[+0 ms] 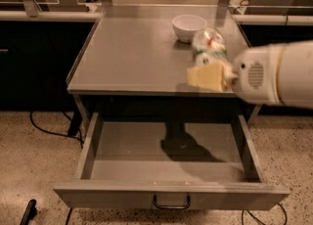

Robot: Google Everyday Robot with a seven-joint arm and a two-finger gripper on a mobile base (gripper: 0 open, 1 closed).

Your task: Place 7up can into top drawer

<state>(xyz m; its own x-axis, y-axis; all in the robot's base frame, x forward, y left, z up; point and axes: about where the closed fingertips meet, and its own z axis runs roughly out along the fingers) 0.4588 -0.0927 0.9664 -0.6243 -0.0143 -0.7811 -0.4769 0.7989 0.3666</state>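
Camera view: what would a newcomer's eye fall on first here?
First, the big white arm entering from the right, its tool shut on the 7up can above the front right part of the grey tabletop. Next, the top drawer, pulled wide open below. A white bowl stands near the tabletop's back edge.

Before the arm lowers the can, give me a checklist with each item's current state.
1. Grip: the gripper is shut on the 7up can, held up near the tabletop's front right: ok.
2. The top drawer is pulled open: ok.
3. Drawer floor is bare, with only a shadow on it: ok.
4. The white bowl sits further back on the tabletop, out of the downward path: ok.
5. Can fully past the tabletop's front edge and over the drawer: cannot tell.
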